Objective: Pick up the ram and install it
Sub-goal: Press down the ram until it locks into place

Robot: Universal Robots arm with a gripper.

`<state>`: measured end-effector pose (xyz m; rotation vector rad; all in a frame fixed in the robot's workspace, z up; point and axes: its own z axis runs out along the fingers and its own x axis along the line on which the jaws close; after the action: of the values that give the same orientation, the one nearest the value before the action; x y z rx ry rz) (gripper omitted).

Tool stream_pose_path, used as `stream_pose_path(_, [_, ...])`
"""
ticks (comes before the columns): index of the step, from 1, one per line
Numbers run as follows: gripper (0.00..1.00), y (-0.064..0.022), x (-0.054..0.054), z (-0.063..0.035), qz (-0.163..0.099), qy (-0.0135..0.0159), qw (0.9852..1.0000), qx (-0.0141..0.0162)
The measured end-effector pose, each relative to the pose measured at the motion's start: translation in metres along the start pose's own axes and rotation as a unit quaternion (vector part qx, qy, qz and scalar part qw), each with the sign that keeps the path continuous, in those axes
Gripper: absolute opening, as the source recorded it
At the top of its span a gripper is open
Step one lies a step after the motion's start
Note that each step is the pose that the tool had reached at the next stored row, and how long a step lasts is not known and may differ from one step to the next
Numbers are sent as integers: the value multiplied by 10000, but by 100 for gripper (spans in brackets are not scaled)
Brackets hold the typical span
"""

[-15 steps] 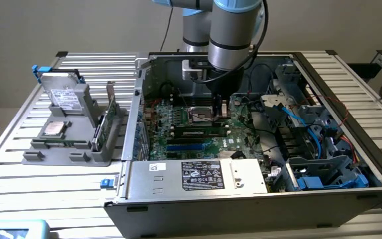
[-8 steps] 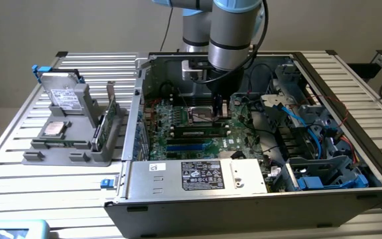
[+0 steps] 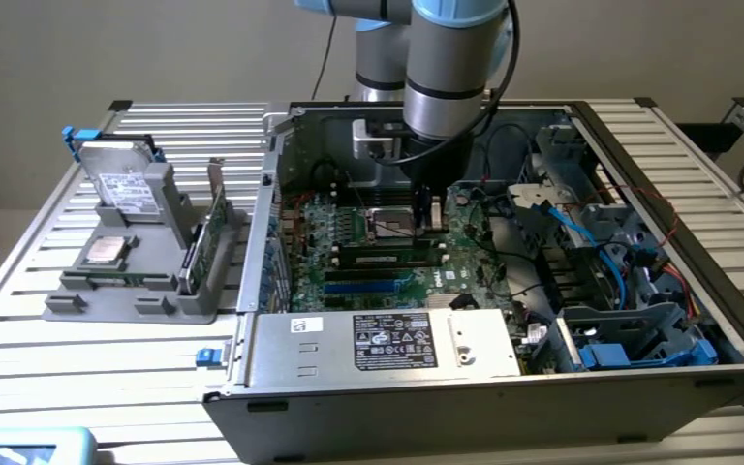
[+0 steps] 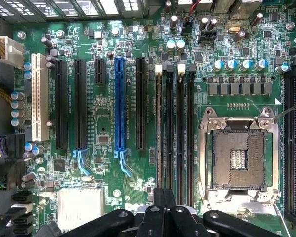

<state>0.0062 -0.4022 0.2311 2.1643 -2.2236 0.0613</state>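
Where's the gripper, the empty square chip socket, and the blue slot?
gripper (image 4: pixel 165 210): wrist view, between its dark fingertips.
chip socket (image 4: pixel 238 158): wrist view, its open middle.
blue slot (image 4: pixel 119 103): wrist view, halfway along it.

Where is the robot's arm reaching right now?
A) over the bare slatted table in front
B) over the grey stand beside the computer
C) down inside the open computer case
C: in the exterior view the arm comes down into the open computer case, just over the green motherboard.
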Motion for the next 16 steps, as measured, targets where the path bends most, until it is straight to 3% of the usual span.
stream_pose_path(6, [11,1,-2,17,0,0,10000,22])
stream_pose_path(16, [11,4,-3,39,-1,2,10000,23])
